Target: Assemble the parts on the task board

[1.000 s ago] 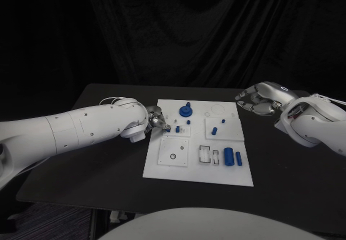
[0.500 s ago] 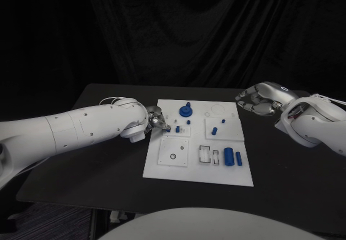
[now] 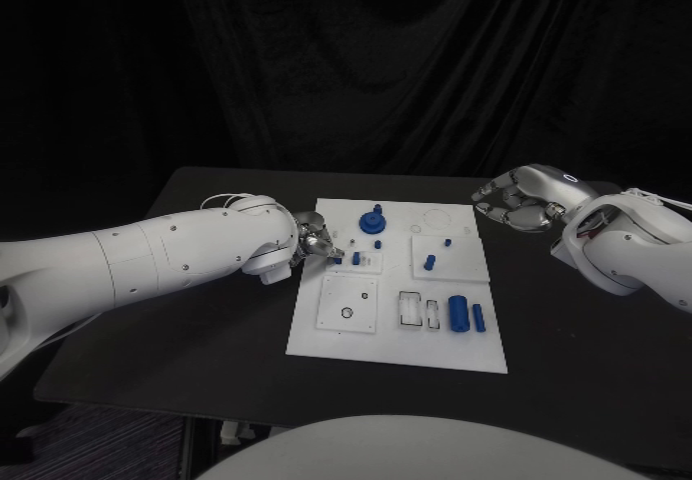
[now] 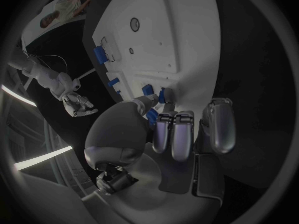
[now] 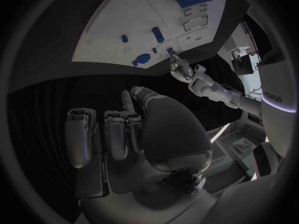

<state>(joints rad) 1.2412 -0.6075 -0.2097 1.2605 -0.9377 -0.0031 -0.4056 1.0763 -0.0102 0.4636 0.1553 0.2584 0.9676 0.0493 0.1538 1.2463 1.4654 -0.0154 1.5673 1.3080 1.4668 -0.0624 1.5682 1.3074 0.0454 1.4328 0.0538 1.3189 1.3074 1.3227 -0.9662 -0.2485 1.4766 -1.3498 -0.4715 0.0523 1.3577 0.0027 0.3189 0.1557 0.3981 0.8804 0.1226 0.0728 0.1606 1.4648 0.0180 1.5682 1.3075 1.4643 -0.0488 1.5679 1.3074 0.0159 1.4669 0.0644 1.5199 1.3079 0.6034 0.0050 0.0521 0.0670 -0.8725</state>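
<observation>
On the near half of the white task board (image 3: 397, 350), a fat blue cylinder (image 3: 457, 311) and a slimmer blue bar (image 3: 477, 317) lie side by side at the right, beside rectangular slots; a round hole sits in the left panel. Farther back, a blue peg (image 3: 428, 263) stands in the right panel, and a short blue peg (image 3: 355, 258) stands in the left one. At the board's left edge the left hand (image 3: 313, 243) reaches over that panel, thumb and a fingertip pinched together at a small blue part (image 4: 163, 95), the other fingers curled. Beyond, a blue knobbed disc (image 3: 374, 220) sits near the far edge. Off the board's far right corner, the right hand (image 3: 516, 205) hovers above the black table (image 3: 188, 330), fingers curled in, holding nothing.
</observation>
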